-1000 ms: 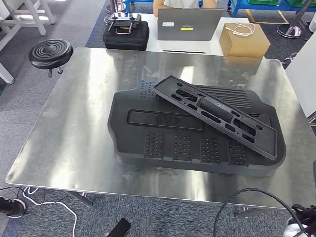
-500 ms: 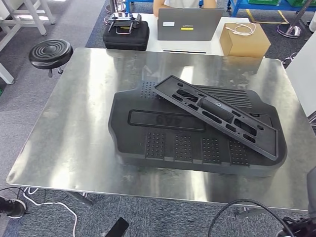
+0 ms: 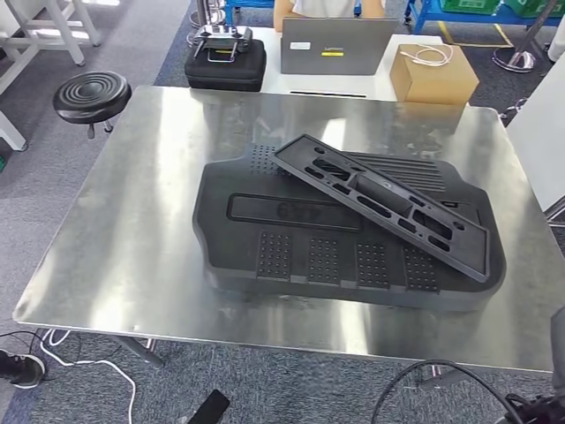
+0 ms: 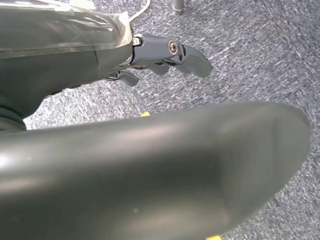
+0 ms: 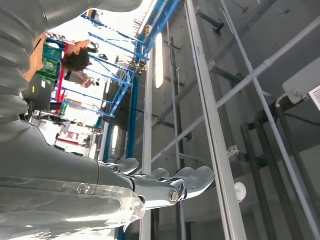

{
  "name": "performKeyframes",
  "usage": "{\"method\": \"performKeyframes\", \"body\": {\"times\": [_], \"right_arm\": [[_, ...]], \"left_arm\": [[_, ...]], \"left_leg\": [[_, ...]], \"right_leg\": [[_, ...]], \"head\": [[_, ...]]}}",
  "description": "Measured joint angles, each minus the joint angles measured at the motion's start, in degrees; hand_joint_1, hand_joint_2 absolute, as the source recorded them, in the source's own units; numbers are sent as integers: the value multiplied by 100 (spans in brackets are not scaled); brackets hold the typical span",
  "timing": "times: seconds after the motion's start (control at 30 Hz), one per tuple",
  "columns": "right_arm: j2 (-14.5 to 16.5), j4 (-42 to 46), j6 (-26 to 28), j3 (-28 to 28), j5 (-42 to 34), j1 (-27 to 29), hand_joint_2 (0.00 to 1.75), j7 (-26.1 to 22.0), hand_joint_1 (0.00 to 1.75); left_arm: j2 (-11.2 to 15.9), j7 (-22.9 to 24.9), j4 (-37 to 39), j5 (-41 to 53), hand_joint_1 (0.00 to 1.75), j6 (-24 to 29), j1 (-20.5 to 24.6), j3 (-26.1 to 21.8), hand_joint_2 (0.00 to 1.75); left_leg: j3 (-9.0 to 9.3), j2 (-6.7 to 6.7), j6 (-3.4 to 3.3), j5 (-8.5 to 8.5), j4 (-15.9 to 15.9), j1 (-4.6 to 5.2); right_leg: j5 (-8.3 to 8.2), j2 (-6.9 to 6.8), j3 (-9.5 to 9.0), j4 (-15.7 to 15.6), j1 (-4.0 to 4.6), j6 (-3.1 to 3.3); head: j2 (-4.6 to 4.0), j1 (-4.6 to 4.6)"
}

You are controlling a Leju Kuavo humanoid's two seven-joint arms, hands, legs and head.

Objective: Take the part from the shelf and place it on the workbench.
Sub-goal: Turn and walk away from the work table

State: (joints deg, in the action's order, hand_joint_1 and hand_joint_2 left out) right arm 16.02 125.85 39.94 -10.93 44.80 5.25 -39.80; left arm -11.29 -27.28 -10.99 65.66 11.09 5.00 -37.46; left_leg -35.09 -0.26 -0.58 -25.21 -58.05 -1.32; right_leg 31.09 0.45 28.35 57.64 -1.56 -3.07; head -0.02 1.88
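Table [image 3: 133, 230]: rectangular top of brushed sheet metal, shiny, with rounded corners; grey carpet floor around it.
Large part [image 3: 293, 238]: broad black moulded panel lying flat on the table middle; matte, with a recessed oblong label field, a row of four studded patches along the near side and fine ribbing at the far right.
Part [image 3: 383, 205]: long, narrow black plastic frame with oblong cut-outs and a raised central bar; it lies slantwise on top of the large part, its far-left end raised, its near-right end at the large part's right edge.
Left hand [image 4: 166, 55]: over grey carpet; dark fingers nearly straight and close side by side, holding nothing.
Right hand [image 5: 170, 182]: silvery, glossy fingers stretched out and slightly apart, holding nothing; metal beams behind it.
Far side: black round stool [image 3: 91, 95] far left; black zip case [image 3: 225, 64]; grey laptop [image 3: 336, 46]; brown cardboard box [image 3: 433, 75] with a white cable on it.
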Motion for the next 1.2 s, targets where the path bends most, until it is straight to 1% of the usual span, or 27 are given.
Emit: {"method": "performKeyframes", "body": {"times": [0.03, 0.13, 0.17, 0.2, 0.27, 0.3, 0.33, 0.37, 0.4, 0.47, 0.5, 0.53, 0.57, 0.63, 0.67, 0.7, 0.77, 0.8, 0.83, 0.87, 0.9, 0.97, 1.0, 1.03, 1.07, 1.13, 1.2], "right_arm": [[3, 2, -1, -4, -3, -1, 175, 0, 0], [18, 6, -1, -20, -9, -3, 175, 0, 0], [26, 8, -1, -25, -9, -3, 175, 0, 0], [34, 11, -1, -30, -8, -3, 175, 0, 0], [45, 15, -1, -43, -8, 1, 175, -1, 0], [46, 16, -1, -51, -8, 2, 175, -2, 0], [48, 16, -1, -60, -8, 2, 175, -2, 0], [48, 16, -1, -67, -9, 2, 175, -2, 0], [49, 16, -1, -75, -10, 2, 175, -2, 0], [50, 17, -1, -87, -14, 0, 175, -2, 0], [50, 17, -1, -93, -15, 0, 175, -2, 0], [50, 18, -1, -97, -14, -1, 175, -2, 0], [50, 18, -1, -99, -11, -2, 175, -2, 0], [50, 18, -1, -101, -7, -1, 175, -2, 0], [49, 18, -1, -101, -6, 0, 175, -2, 0], [48, 18, -1, -102, -6, 2, 175, -2, 0], [46, 17, -1, -103, -7, 4, 175, -2, 0], [46, 17, -1, -104, -7, 5, 175, -2, 0], [46, 16, -1, -105, -7, 6, 175, -2, 0], [46, 16, -1, -105, -7, 7, 175, -2, 0], [46, 16, -1, -106, -6, 6, 175, -2, 0], [46, 16, -1, -107, -6, 2, 175, -2, 0], [46, 17, -1, -106, -6, -5, 175, -2, 0], [46, 17, -1, -105, -6, -12, 175, -2, 0], [47, 18, -1, -105, -5, -17, 175, -2, 0], [49, 17, -1, -106, -2, -19, 175, -2, 0], [51, 15, -1, -104, 9, -16, 175, -2, 0]], "left_arm": [[0, 0, 0, 1, 0, 8, 0, 0, 0], [0, 2, 0, 2, 0, 21, -6, -3, 0], [1, 4, 0, 5, 0, 23, -8, -5, 0], [1, 7, 0, 10, 0, 26, -9, -6, 0], [3, 14, 0, 21, 0, 32, -8, -9, 0], [3, 17, 0, 25, 0, 33, -8, -11, 0], [4, 19, 0, 27, 0, 35, -8, -14, 0], [4, 20, 0, 30, 0, 38, -7, -17, 0], [4, 22, 0, 32, 0, 42, -5, -20, 0], [5, 24, 0, 34, 0, 49, 12, -27, 0], [6, 25, 0, 34, 0, 50, 25, -31, 0], [7, 25, 0, 34, 0, 51, 36, -34, 0], [8, 27, 0, 34, 0, 52, 42, -38, 0], [6, 34, 0, 34, 0, 52, 30, -44, 0], [4, 37, 0, 34, 0, 52, 25, -46, 0], [2, 37, 0, 34, 0, 52, 22, -49, 0], [0, 37, 0, 34, 0, 52, 24, -51, 0], [0, 37, 0, 34, 0, 52, 23, -53, 0], [0, 37, 0, 34, 0, 53, 20, -55, 0], [0, 37, 0, 34, 0, 54, 19, -56, 0], [0, 37, 0, 34, 0, 54, 19, -57, 0], [-1, 37, 0, 34, 0, 54, 21, -59, 0], [-2, 37, 0, 34, 0, 54, 24, -60, 0], [-2, 36, 0, 34, 0, 54, 27, -61, 0], [-3, 35, 0, 34, 0, 54, 30, -61, 0], [-2, 34, 0, 34, 0, 54, 28, -61, 0], [1, 34, 0, 34, 0, 54, 18, -62, 0]], "left_leg": [[-7, -4, 47, 28, 7, 3], [-40, -17, 182, 61, 21, -12], [-85, -19, 206, -50, -63, -17], [-164, -21, 217, -256, -264, -20], [-380, -17, 215, -810, -989, -15], [-454, -17, 210, -1006, -1353, -9], [-455, -17, 201, -1085, -1573, -1], [-358, -16, 185, -1050, -1587, 11], [-152, -16, 161, -929, -1366, 24], [436, -15, 87, -691, -530, 64], [667, -16, 55, -638, -163, 84], [800, -16, 31, -628, 74, 103], [832, -17, 15, -634, 162, 120], [776, -5, -30, -572, 177, 117], [733, 9, -71, -519, 180, 108], [679, 24, -109, -460, 188, 96], [543, 47, -157, -350, 186, 94], [474, 55, -162, -298, 182, 97], [401, 63, -162, -244, 177, 102], [328, 70, -159, -192, 171, 108], [260, 72, -155, -143, 165, 113], [152, 70, -137, -56, 154, 129], [113, 68, -121, -17, 148, 142], [78, 67, -94, 32, 144, 150], [45, 67, -61, 81, 142, 152], [-17, 65, 11, 151, 136, 142], [-102, 55, 69, -78, -28, 133]], "right_leg": [[-25, 19, -45, -118, 14, 36], [-107, 22, 42, -125, 34, 201], [-153, 6, 83, -135, 31, 268], [-205, -13, 135, -148, 30, 330], [-300, -40, 259, -142, 63, 398], [-345, -51, 326, -135, 84, 411], [-388, -59, 392, -124, 102, 418], [-426, -64, 455, -110, 116, 418], [-458, -64, 511, -93, 126, 413], [-513, -61, 610, -40, 145, 386], [-542, -61, 653, -13, 152, 360], [-574, -62, 688, 7, 155, 329], [-609, -64, 714, 18, 155, 294], [-640, -60, 750, 30, 139, 219], [-541, -57, 788, 97, 133, 186], [-347, -52, 851, 257, 126, 156], [206, -51, 1034, 884, 111, 108], [410, -51, 1109, 1244, 106, 91], [492, -52, 1124, 1508, 105, 78], [450, -51, 1051, 1594, 105, 73], [314, -51, 875, 1467, 106, 78], [41, -48, 283, 732, 116, 122], [-5, -46, -20, 290, 128, 161], [0, -43, -233, -49, 144, 196], [23, -39, -344, -256, 162, 227], [-10, -51, -323, -374, 167, 293], [-110, -86, -231, -401, 145, 384]], "head": [[0, 2], [0, 11], [0, 14], [0, 17], [0, 22], [0, 22], [0, 21], [0, 20], [0, 20], [0, 20], [0, 17], [0, 16], [0, 14], [0, 11], [0, 5], [0, -1], [0, -12], [0, -12], [0, -12], [0, -12], [0, -11], [0, -11], [0, -12], [0, -10], [0, -8], [0, -7], [0, -1]]}}
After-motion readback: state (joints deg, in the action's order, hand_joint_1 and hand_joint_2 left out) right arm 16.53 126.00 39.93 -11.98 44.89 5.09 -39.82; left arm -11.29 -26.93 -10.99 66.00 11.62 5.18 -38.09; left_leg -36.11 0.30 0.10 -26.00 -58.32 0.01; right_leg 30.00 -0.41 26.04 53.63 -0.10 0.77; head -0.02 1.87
